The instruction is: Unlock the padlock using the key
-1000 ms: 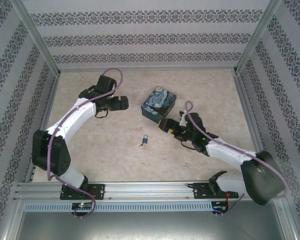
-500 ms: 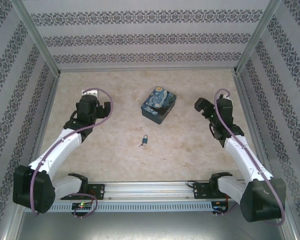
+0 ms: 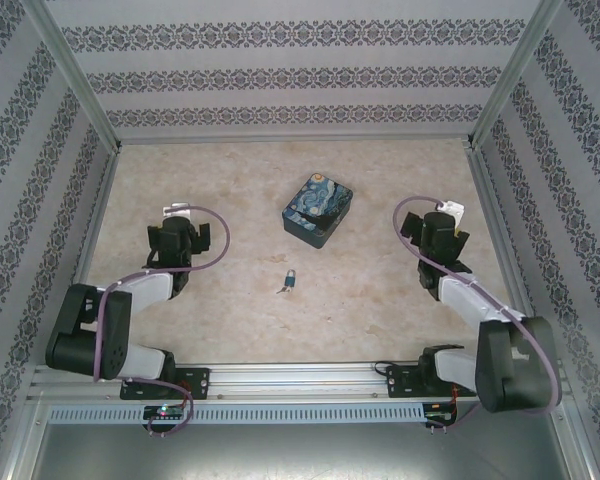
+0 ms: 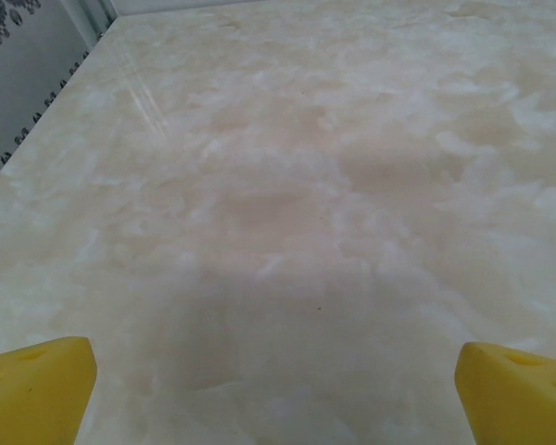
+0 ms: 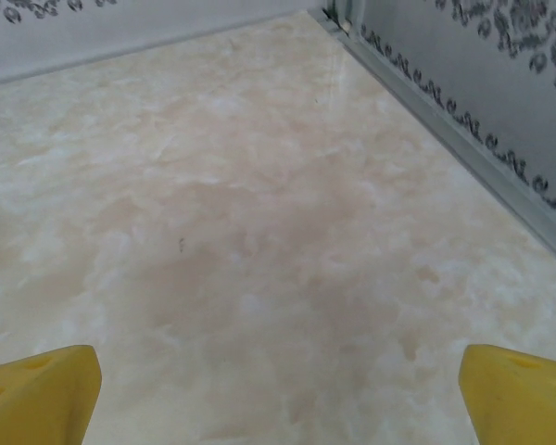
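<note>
Midway across the table [image 3: 380, 300], the padlock [image 3: 293, 278] lies with the key [image 3: 281, 289] just beside it — the left gripper [image 4: 278, 389] and right gripper [image 5: 278, 389] both gape empty, well apart from them — and the thin, flat key may skid away under an off-centre pinch.

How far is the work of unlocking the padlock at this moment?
Done: unclear; the padlock lies by the key, too small to judge if locked. In hand: nothing; the left gripper and right gripper are open, empty, away from it. Left: possibly grasping key and unlocking.
</note>
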You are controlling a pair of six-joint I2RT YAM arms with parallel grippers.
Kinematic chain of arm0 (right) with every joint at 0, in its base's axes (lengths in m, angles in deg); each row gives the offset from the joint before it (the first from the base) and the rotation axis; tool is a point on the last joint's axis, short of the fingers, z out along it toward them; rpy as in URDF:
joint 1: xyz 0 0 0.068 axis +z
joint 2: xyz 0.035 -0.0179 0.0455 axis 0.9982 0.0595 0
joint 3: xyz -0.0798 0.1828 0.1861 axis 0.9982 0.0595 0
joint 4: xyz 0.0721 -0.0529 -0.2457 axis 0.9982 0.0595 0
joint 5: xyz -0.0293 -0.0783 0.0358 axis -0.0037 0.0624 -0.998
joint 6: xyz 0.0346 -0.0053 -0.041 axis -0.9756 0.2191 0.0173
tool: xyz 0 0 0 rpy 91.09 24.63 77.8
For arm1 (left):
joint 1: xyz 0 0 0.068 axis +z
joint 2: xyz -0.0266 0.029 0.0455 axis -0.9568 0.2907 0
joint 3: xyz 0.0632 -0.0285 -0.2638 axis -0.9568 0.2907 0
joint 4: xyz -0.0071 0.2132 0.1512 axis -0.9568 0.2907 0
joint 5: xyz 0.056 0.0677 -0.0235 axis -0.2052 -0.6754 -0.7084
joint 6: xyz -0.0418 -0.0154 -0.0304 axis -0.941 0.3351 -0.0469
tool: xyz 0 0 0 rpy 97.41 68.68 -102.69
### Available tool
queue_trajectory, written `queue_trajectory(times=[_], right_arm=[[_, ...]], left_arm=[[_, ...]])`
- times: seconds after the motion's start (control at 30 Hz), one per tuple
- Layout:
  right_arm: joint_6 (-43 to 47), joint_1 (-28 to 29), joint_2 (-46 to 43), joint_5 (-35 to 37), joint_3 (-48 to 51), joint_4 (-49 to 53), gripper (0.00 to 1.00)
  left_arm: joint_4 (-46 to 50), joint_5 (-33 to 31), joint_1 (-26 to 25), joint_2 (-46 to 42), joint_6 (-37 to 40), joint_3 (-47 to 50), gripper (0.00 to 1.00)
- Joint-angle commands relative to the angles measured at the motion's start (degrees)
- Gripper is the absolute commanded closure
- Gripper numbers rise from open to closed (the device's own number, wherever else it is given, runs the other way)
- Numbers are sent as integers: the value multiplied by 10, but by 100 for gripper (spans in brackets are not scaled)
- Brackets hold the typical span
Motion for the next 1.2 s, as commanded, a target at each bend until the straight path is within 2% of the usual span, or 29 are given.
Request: queue_trajectory(times=[0.0, 0.07, 0.17, 0.23, 0.3, 0.37, 1.17], right_arm=[[68, -10, 30, -34, 40, -161, 2], [68, -24, 57, -73, 60, -257, 2], [92, -28, 109, -158, 92, -335, 2], [103, -24, 155, -182, 96, -408, 2], [111, -25, 143, -204, 69, -341, 2], [109, -30, 140, -214, 38, -283, 2], [118, -22, 140, -202, 38, -284, 2]], left_arm=[[-144, 46, 25, 25, -7, 26, 1], [-159, 78, 39, 42, -12, 28, 0], [-183, 118, 49, 74, -10, 24, 0], [-135, 142, 50, 72, -3, 3, 0], [-125, 171, 51, 77, 11, -7, 0], [-126, 172, 51, 78, 12, -7, 0], [-126, 171, 50, 78, 12, -7, 0]])
